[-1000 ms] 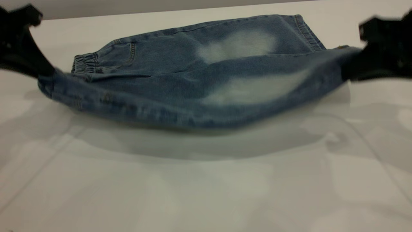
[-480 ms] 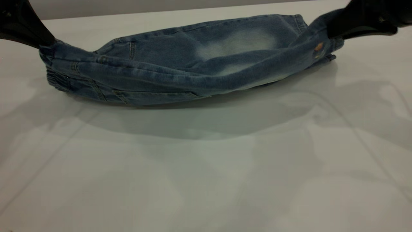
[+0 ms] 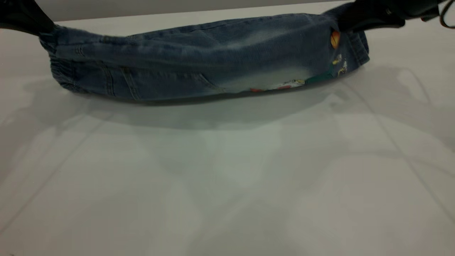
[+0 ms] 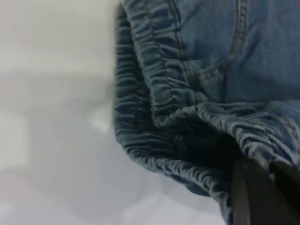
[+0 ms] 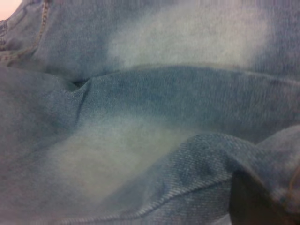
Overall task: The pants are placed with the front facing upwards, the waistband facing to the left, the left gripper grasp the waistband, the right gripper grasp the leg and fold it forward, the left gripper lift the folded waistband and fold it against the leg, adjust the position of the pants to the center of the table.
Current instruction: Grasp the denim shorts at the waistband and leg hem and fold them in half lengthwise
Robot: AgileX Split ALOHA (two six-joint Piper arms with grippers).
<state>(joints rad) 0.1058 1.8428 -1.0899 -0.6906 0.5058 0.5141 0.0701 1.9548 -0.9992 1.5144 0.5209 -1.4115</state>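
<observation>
The blue denim pants (image 3: 199,60) lie across the far part of the white table (image 3: 227,177), folded lengthwise, with the near half carried over the far half. A cartoon print (image 3: 334,39) shows on the turned-over leg at the right. My left gripper (image 3: 44,30) is shut on the gathered waistband (image 4: 154,93) at the left end and holds it raised. My right gripper (image 3: 343,23) is shut on the leg end at the right, also lifted. In the right wrist view two pale faded patches show on the denim, with a dark finger (image 5: 253,201) at the lower right.
Bare white table stretches from the pants to the near edge, crossed by soft shadows. A grey wall (image 3: 142,7) runs behind the table's far edge.
Both grippers have carried the near edge of the pants up and away toward the far edge. The fold has rolled over, so the cartoon print now faces the camera.
</observation>
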